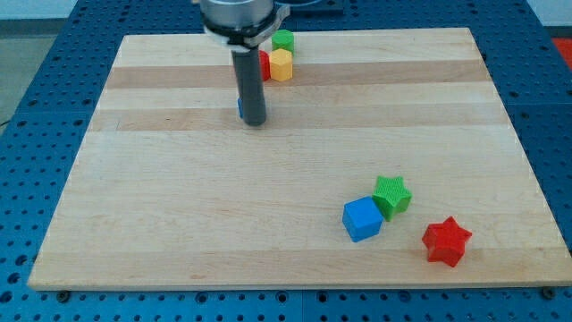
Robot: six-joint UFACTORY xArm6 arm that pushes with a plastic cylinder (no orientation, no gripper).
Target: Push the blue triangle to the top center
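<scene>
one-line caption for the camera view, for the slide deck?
My tip hides most of a blue block near the board's top centre, below the red, yellow and green blocks.

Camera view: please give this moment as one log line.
tip at upper board | blue sliver at rod's left, mostly hidden | green, yellow, red blocks top center
</scene>
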